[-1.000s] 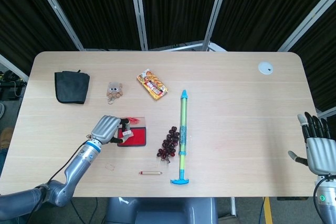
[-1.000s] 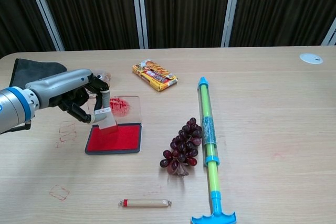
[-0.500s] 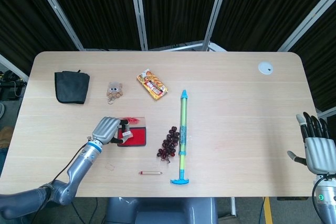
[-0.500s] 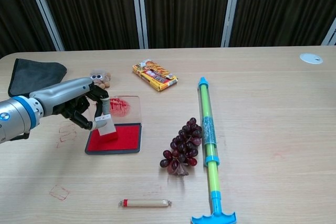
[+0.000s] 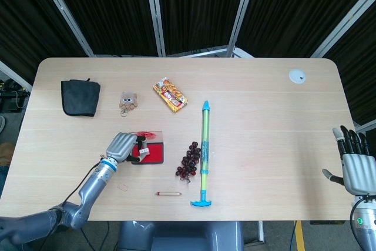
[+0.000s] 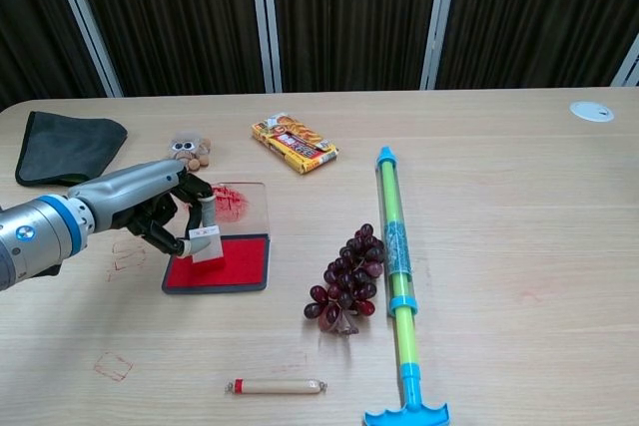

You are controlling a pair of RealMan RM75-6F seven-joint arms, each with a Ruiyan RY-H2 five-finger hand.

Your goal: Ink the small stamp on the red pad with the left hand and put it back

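Observation:
My left hand (image 6: pixel 160 209) (image 5: pixel 122 146) grips the small stamp (image 6: pixel 207 240), a pale block with a white label, and its base rests on the red pad (image 6: pixel 230 264) (image 5: pixel 154 154). The pad's clear lid (image 6: pixel 240 201), smeared with red ink, lies open behind it. My right hand (image 5: pixel 356 166) hangs open past the table's right edge, far from the pad, with its fingers spread and nothing in them.
A bunch of dark grapes (image 6: pixel 347 280) lies right of the pad, then a long green and blue water pump toy (image 6: pixel 395 268). A small wrapped sausage (image 6: pixel 277 385) lies near the front edge. A snack packet (image 6: pixel 294 142), plush toy (image 6: pixel 185 151) and black cloth (image 6: pixel 62 145) sit behind.
My left hand has lowered the stamp from above the pad's left rear part down onto the red surface, moving slightly toward the front.

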